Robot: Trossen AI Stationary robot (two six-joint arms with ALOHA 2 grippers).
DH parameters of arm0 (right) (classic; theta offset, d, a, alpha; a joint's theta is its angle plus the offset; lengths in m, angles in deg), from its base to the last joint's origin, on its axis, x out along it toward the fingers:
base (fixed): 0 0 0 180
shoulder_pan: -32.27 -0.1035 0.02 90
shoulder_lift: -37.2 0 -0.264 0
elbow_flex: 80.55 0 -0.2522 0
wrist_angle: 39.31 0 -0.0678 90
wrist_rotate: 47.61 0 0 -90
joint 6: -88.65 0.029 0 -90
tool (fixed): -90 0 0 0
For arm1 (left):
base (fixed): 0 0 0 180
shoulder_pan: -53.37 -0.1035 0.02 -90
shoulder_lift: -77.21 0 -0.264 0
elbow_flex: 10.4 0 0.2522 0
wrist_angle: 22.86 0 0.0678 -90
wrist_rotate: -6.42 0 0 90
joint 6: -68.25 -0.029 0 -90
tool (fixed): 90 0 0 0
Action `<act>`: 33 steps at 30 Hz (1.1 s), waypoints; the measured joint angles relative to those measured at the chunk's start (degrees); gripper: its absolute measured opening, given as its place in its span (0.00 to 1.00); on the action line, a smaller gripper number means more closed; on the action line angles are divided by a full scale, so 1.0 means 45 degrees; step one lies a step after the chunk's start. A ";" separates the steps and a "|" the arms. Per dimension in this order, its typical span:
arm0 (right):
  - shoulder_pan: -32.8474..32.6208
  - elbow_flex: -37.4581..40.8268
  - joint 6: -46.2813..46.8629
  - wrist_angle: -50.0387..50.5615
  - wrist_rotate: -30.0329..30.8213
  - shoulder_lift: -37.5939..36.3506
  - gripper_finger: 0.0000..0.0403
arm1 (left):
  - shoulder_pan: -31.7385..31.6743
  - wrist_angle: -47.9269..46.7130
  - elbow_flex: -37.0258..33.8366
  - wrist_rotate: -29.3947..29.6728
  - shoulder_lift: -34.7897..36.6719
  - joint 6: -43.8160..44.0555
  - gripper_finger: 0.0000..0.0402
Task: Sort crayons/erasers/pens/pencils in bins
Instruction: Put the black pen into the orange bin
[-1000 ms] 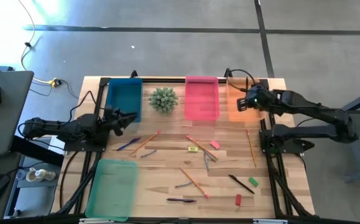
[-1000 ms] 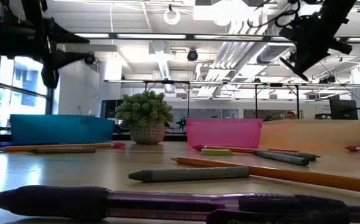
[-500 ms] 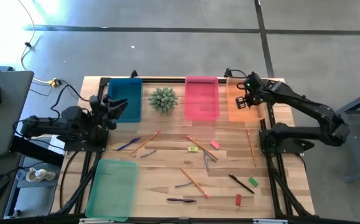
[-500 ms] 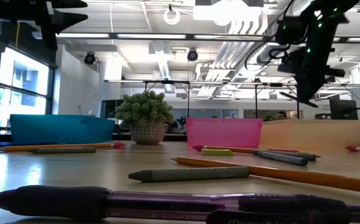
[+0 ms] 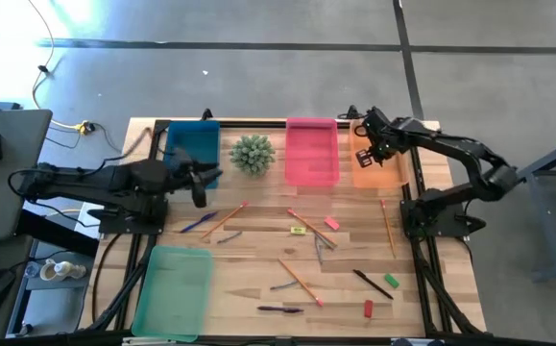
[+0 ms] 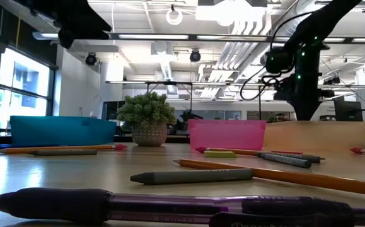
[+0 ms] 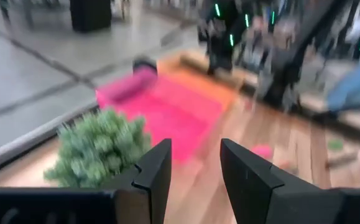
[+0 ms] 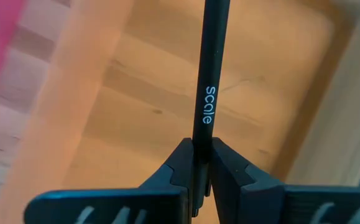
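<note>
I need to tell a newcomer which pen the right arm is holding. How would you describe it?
Start from the orange bin at the table's far right corner. The right claw hangs over it, shut on a black pen. Unlike the other pens lying flat on the wood, this one is off the table and bears a small white word on its barrel.

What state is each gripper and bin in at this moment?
right gripper: shut on a black pen, over the orange bin.
left gripper: open, empty.
orange bin: nothing visible inside.
pink bin: looks empty.
blue bin: looks empty.
green bin: looks empty.
</note>
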 joint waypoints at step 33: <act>-0.0010 -0.0002 -0.1801 -0.0367 0.0180 0.2046 0.28 | -0.0005 -0.3787 0.3258 -0.3850 -0.8988 0.4247 0.31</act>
